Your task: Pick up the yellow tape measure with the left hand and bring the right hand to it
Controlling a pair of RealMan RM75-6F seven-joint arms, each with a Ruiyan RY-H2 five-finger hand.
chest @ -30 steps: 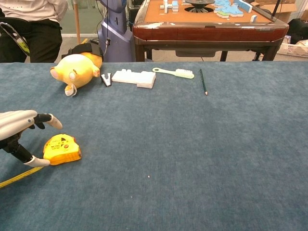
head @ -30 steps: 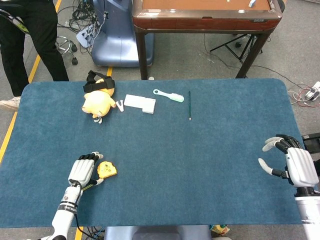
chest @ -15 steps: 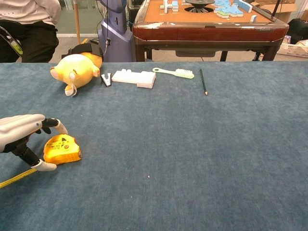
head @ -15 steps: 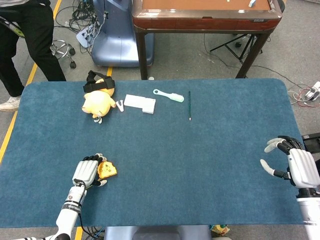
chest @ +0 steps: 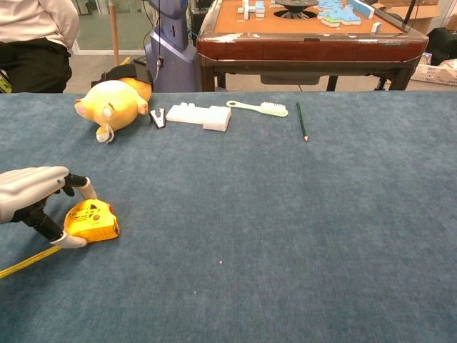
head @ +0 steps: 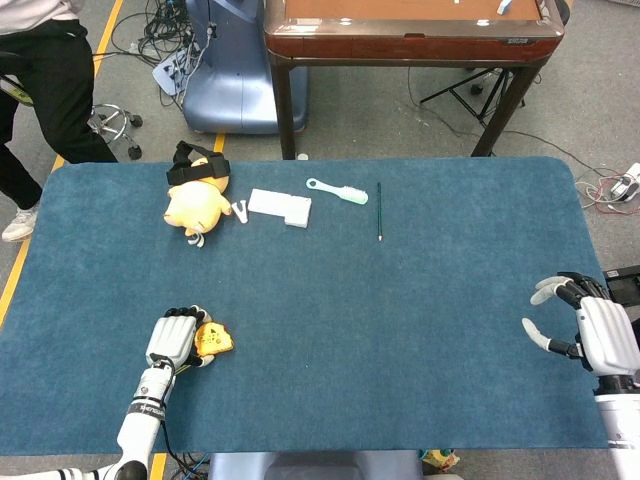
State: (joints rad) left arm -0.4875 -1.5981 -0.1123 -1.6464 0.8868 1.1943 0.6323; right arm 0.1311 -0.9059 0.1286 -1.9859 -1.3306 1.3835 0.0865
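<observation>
The yellow tape measure (chest: 93, 220) lies flat on the blue table (chest: 285, 214) at the near left, with a short strip of its blade (chest: 28, 262) drawn out toward the front edge. My left hand (chest: 32, 193) comes at it from the left. One fingertip (chest: 87, 189) sits just over its far edge and the thumb tip (chest: 71, 241) touches its near left corner. In the head view the left hand (head: 172, 340) covers the left side of the tape measure (head: 215, 340). My right hand (head: 585, 330) hovers at the table's right edge, far away, fingers spread and holding nothing.
A yellow plush toy (chest: 113, 103), a small black clip (chest: 158, 117), a white block (chest: 200, 114), a pale green brush (chest: 258, 108) and a pencil (chest: 301, 121) lie in a row along the far side. A brown game table (head: 410, 40) stands beyond, a person (head: 40, 60) at back left.
My left hand has barely moved at the tape measure and its fingers have curled in slightly. The right hand has barely moved. The person at back left has shifted slightly.
</observation>
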